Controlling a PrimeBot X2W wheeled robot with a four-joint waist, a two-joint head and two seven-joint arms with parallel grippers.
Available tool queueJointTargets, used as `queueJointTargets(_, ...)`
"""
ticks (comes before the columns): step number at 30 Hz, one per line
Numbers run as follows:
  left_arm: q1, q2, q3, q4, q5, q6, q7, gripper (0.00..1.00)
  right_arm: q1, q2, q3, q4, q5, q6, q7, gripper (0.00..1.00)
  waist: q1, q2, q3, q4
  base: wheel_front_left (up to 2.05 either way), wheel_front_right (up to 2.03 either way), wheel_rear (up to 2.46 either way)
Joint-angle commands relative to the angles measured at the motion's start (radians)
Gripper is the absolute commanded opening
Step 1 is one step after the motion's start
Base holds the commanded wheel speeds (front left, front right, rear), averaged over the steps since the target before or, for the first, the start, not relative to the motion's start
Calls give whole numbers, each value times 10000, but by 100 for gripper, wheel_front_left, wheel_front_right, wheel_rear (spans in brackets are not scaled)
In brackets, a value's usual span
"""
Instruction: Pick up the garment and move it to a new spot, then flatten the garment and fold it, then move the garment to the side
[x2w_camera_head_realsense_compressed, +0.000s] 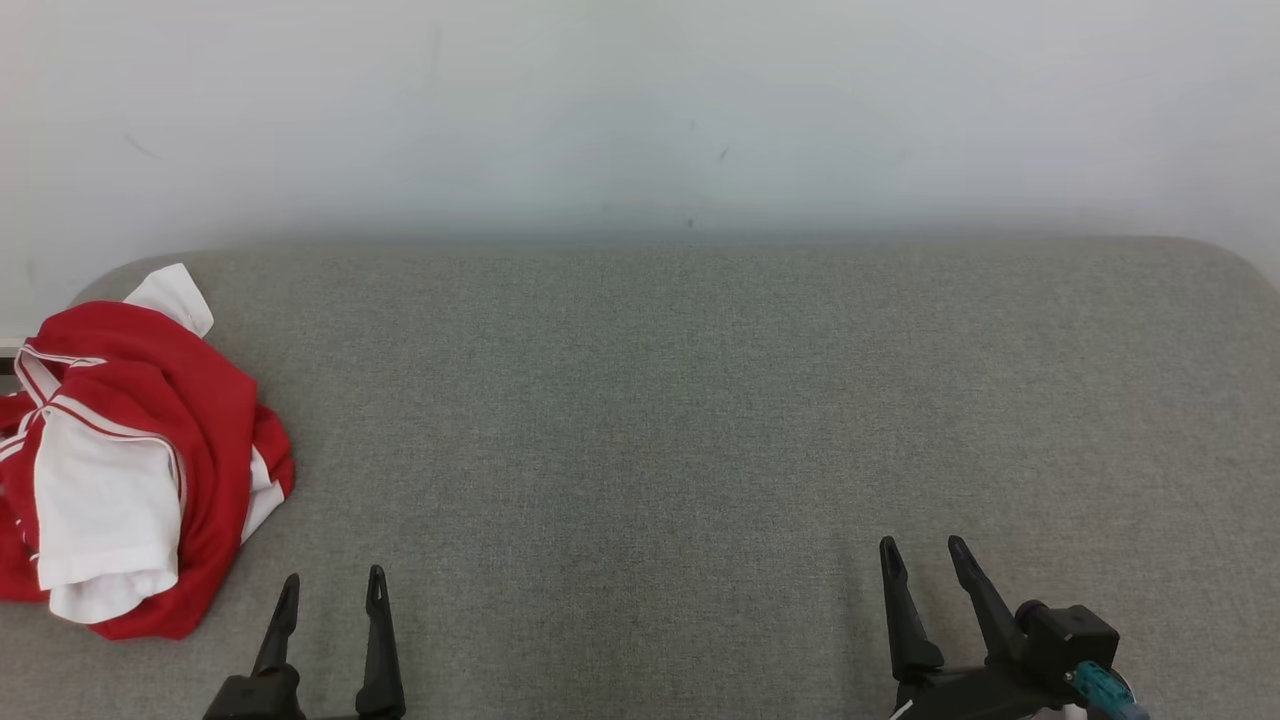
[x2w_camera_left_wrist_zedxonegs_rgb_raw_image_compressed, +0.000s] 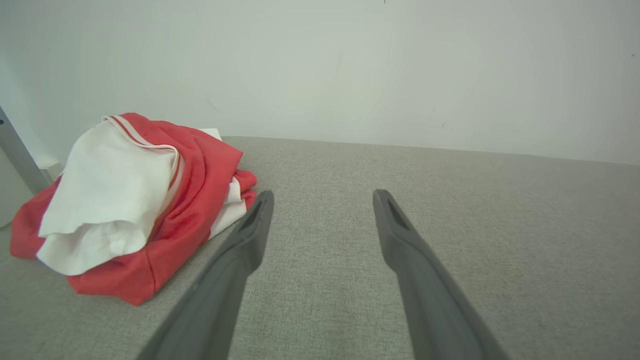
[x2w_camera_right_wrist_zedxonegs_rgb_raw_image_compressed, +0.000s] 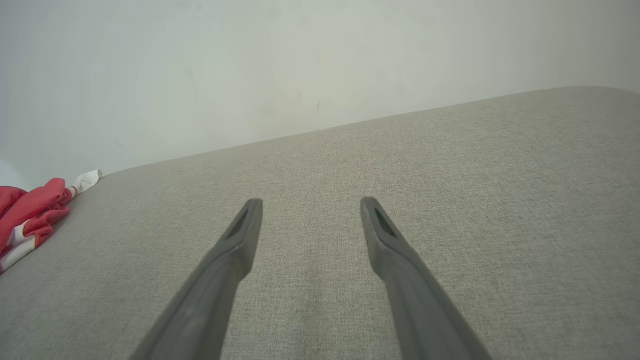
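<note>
L/R near edge: left gripper & right gripper spread wide, both empty. Crumpled garment sits far left on grey pad, just beyond left gripper. Risk: pinching only one loose layer — heap drags or slips off left edge. Long axis approx near-to-far, white sleeve tip toward wall.

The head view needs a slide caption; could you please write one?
Crumpled red-and-white garment on a grey surface, far left; left gripper and right gripper open, empty.

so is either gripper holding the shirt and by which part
Nothing is held: left gripper and right gripper both stand open, clear of the red and white shirt.
</note>
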Motion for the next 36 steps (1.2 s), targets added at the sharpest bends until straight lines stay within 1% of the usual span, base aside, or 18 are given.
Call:
queueJointTargets(1,16,-24,15,16,182,-18,-61,100,17,2,35,-12,-173,-20,-91,100,-1,-1,0,2,0,0,0)
queueJointTargets(5,-49,-41,55,123,196,-78,-72,100,-10,2,44,30,-139,-21,-93,100,-1,-1,-32,12,0,0,0)
queueJointTargets(18,-57,-54,73,227,169,-35,-72,100,-66,4,73,110,-50,-21,-74,100,-1,-1,-120,38,0,0,0)
queueJointTargets(22,-97,-52,6,244,68,-35,-72,100,12,4,28,105,-62,-21,-74,100,-1,-1,-156,146,0,0,0)
queueJointTargets(27,-76,-50,-53,312,-7,-56,-73,100,157,5,59,127,-51,-21,-74,100,-1,-1,-230,577,0,0,0)
queueJointTargets(35,75,-51,-43,378,7,-60,-72,100,292,5,174,80,-26,-21,-74,100,-1,-1,-332,1805,0,0,0)
queueJointTargets(36,75,-51,-43,378,7,-60,-72,100,292,5,174,80,-26,-21,-74,100,-1,-1,-332,1805,0,0,0)
